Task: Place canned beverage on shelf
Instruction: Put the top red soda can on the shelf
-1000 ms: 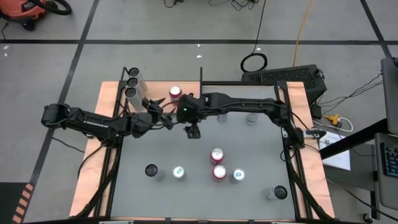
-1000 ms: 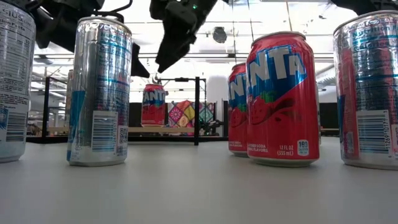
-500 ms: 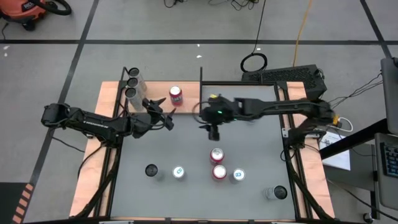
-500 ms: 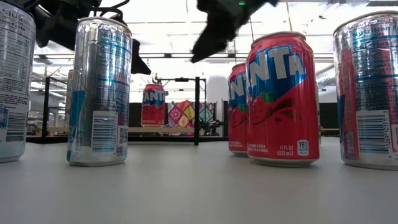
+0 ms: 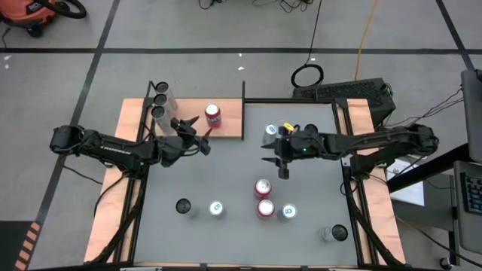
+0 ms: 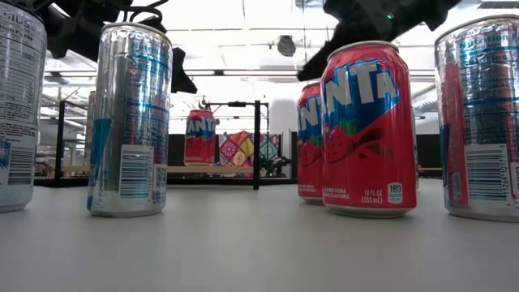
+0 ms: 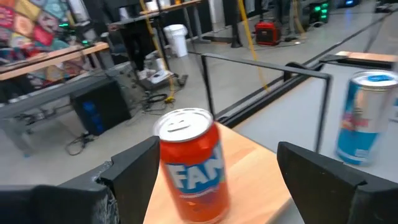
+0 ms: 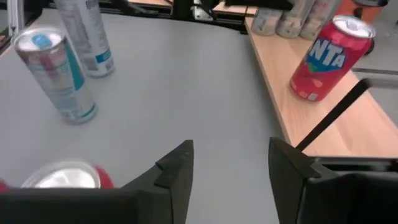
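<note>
**One can shelved, the next to be picked**

A grey bench (image 5: 226, 173) is seen from above in a workshop, with a light-brown wood-grain shelf with black posts (image 5: 230, 120) at its far left. A red Fanta can (image 5: 213, 115) stands upright on the shelf. The left tool (image 5: 202, 140) hovers just beside that can, fingers spread and empty. The right tool (image 5: 283, 170) hangs over the bench centre, partly closed, near two red cans (image 5: 263, 198).

For the next step, the right tool is best opened wider and lowered squarely around the nearer red can's (image 8: 62, 176) body, below the rim, without nudging its neighbour; the two appear to touch.

That can is cut off in the right wrist view. The slim silver cans (image 5: 160, 102) at the shelf's far corner are barely legible, but the right fingertips are visible in the low view.
</note>
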Motion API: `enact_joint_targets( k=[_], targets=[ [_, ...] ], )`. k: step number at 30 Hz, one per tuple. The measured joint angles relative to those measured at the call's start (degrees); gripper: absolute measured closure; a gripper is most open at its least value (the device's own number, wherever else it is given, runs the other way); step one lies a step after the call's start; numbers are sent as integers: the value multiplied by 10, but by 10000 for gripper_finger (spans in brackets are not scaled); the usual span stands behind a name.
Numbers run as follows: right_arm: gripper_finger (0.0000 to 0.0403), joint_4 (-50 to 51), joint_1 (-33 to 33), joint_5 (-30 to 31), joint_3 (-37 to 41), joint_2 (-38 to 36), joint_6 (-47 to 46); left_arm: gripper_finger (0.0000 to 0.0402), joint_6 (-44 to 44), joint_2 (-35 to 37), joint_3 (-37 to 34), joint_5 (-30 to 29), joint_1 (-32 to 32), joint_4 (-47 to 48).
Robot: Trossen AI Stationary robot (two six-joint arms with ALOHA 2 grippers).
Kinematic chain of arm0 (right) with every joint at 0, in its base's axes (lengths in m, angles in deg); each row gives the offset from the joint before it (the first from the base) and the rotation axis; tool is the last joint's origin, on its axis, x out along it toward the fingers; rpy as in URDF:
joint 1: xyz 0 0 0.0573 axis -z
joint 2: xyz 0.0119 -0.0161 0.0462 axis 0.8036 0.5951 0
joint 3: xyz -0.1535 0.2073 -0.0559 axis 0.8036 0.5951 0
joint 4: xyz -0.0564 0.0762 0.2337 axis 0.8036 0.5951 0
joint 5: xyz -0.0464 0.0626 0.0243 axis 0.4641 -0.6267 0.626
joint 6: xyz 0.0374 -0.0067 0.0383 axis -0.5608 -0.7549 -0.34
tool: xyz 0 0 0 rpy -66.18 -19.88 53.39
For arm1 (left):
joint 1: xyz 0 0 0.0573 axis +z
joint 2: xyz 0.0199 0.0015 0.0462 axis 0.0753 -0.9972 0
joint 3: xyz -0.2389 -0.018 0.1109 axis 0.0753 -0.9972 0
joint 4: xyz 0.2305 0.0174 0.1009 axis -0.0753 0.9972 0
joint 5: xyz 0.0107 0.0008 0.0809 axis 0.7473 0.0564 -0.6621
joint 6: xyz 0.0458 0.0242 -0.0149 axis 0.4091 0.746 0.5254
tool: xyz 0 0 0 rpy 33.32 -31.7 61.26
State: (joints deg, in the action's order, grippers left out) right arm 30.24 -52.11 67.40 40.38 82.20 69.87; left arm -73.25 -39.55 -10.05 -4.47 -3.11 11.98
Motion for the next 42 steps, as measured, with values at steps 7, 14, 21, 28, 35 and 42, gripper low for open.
enact_joint_targets(
  k=[7,14,21,28,35,42],
  targets=[
    [262,1,-16,15,7,-11,4,75,-17,-21,0,32,46,-27],
    [262,7,-28,15,7,-11,4,25,-16,-66,0,86,90,-60],
    [261,26,-38,15,7,-11,-6,5,-16,-123,1,70,114,-108],
    [261,26,-41,13,7,-11,-7,6,-32,-160,16,96,143,-134],
    [261,26,-41,13,7,-11,-9,6,-32,-200,56,118,167,-133],
    [261,26,-41,12,7,-11,-7,6,-76,-231,70,114,184,-130]
  ],
)
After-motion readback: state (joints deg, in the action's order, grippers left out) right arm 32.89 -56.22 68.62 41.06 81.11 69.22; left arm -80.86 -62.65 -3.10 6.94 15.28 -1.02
